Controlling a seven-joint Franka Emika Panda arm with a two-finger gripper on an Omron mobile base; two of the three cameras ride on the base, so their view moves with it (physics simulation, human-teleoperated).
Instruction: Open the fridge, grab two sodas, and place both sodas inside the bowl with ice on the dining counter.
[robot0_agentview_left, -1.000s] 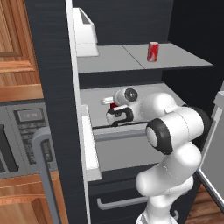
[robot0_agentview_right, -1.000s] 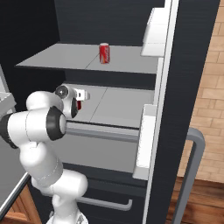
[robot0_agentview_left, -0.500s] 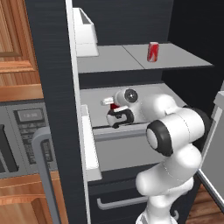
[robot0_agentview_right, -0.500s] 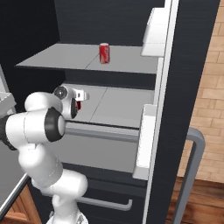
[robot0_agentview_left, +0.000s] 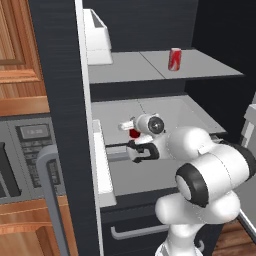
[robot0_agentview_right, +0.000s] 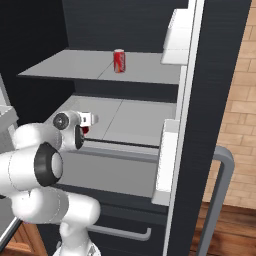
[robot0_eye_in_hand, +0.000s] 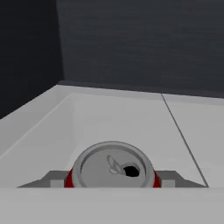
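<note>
Hiding behind end effector (robot0_agentview_left: 134, 131): soda (robot0_eye_in_hand: 112, 168)

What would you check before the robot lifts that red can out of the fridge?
1. Fridge door open: ok.
2. Gripper around the lower can: ok, a finger sits on each side of it.
3. Firm grip on the can: cannot tell, contact is not clear.
4. Can upright: ok, its silver top faces the hand camera.
5. Room above the can to lift: ok, the upper shelf stands well higher.
6. Second can waiting: ok, upright on the upper shelf.
</note>
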